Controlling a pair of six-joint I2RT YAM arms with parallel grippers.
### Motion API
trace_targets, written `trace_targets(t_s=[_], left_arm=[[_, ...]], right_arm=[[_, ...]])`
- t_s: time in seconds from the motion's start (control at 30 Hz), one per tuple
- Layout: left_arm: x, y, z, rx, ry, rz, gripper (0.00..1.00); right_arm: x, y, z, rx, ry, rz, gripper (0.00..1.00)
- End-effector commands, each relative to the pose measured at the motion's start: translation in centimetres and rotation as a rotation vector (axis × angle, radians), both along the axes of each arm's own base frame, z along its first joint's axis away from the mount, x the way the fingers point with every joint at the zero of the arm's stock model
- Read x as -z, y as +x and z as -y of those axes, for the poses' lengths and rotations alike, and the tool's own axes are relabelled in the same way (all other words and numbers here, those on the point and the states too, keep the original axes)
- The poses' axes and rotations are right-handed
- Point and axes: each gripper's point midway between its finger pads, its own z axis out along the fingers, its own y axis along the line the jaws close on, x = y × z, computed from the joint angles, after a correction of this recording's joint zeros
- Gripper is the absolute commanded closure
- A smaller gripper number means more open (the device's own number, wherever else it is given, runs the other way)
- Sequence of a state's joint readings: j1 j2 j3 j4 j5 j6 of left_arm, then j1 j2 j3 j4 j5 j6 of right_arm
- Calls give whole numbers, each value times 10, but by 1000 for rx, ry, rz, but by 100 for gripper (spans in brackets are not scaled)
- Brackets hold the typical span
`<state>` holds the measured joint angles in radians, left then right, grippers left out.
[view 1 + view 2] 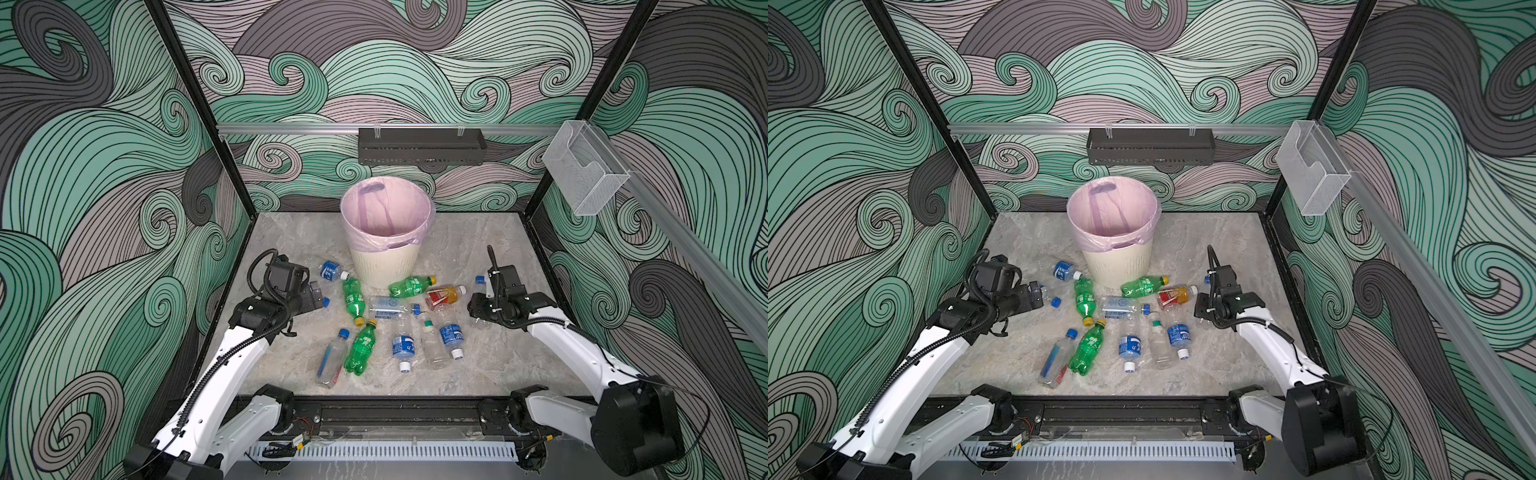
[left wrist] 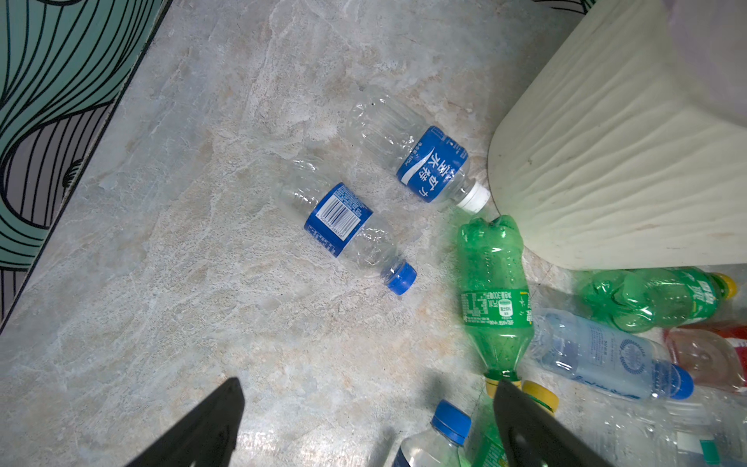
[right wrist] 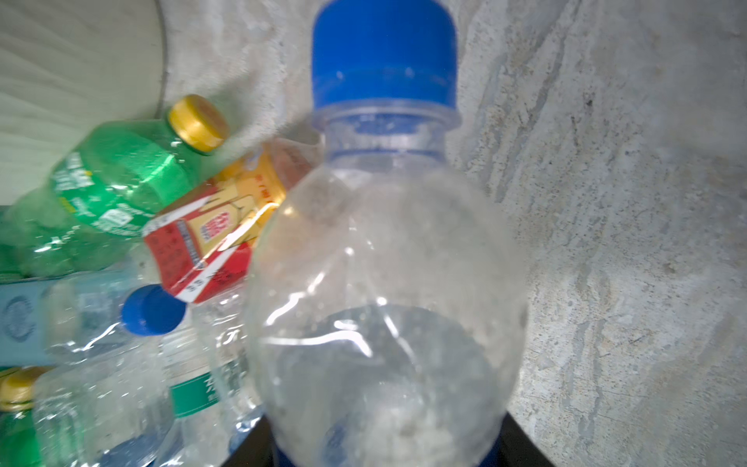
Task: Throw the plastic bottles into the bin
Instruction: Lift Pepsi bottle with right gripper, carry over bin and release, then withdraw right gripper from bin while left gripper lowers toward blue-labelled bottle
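Bottles (image 1: 362,347) strewn flat on table (image 1: 291,365) before bin (image 1: 386,266). Right fingers (image 3: 513,449) clenched on clear blue-capped bottle (image 3: 384,283), right of the rest. Left fingers (image 2: 202,428) spread wide, holding nothing, above table near blue-labelled bottle (image 2: 343,226).

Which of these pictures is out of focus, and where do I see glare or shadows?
Right wrist view: the clear blue-capped bottle fills the frame, soft and blurred, with white glare streaks on its shoulder. Left wrist view: sharp; the green bottle throws a dark shadow beside it on the floor. Both top views: sharp, evenly lit, only soft shadows.
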<state>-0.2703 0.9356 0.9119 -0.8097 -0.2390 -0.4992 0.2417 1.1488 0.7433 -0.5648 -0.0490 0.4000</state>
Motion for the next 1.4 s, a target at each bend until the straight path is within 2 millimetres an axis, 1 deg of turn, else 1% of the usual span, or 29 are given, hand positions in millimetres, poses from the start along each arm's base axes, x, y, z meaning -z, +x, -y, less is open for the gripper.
trace_targets(t_s=[0.0, 0.07, 0.1, 0.17, 0.3, 0.37, 0.4, 0.47, 0.5, 0.53, 0.57, 0.6, 0.63, 0.7, 0.73, 0.8, 0.9, 0.97, 1.07, 1.13, 1.27, 1.3, 1.37], left_arm=[[3, -2, -8, -51, 16, -13, 1], [3, -1, -9, -59, 16, -13, 1], [3, -1, -9, -62, 15, -11, 1], [2, 0, -9, -68, 9, -6, 1], [-1, 3, -8, -72, -2, 0, 1], [-1, 3, -7, -79, -13, -5, 1], [0, 2, -6, -80, -19, -8, 1], [1, 1, -5, -78, -30, -11, 1], [0, 1, -3, -72, -38, -10, 1], [-2, 1, 0, -54, -47, -5, 1], [-3, 2, 2, -40, -53, 2, 1], [-6, 2, 2, -38, -57, 10, 1], [-8, 1, 1, -44, -55, 14, 1], [-8, -1, -1, -51, -54, 7, 1], [-8, -2, -2, -58, -56, 0, 1], [-6, -5, -3, -72, -56, -18, 1], [-1, -10, -12, -128, -43, -34, 1], [3, -11, -14, -142, -42, -32, 1], [9, -10, -14, -148, -47, -35, 1], [14, -8, -15, -156, -44, -45, 1], [24, -4, -17, -183, -33, -78, 1], [26, -1, -18, -188, -29, -85, 1], [31, 2, -20, -207, -19, -98, 1]], right_arm=[[-34, 6, -16, -62, 88, 88, 45], [-52, 5, -26, -109, 133, 129, 45], [-65, 5, -34, -147, 175, 161, 44], [-99, 6, -50, -217, 254, 245, 44], [-180, 18, -74, -322, 345, 404, 46], [-221, 31, -91, -377, 385, 472, 46], [-242, 40, -103, -415, 415, 508, 47], [-282, 62, -133, -485, 490, 583, 49], [-302, 73, -151, -525, 531, 612, 47], [-325, 85, -168, -567, 564, 662, 43], [-338, 95, -180, -587, 576, 677, 37], [-347, 107, -191, -593, 574, 684, 27], [-352, 118, -198, -596, 562, 680, 20], [-358, 129, -203, -595, 545, 685, 18], [-361, 130, -204, -601, 547, 693, 15], [-362, 125, -201, -604, 538, 710, 11], [-355, 111, -188, -596, 489, 726, 7], [-348, 100, -177, -584, 459, 725, 7], [-332, 81, -165, -580, 436, 710, 5], [-317, 68, -157, -573, 414, 688, 4], [-275, 46, -136, -535, 345, 618, 2], [-258, 41, -130, -521, 324, 591, 2], [-237, 31, -119, -494, 296, 565, 1]])
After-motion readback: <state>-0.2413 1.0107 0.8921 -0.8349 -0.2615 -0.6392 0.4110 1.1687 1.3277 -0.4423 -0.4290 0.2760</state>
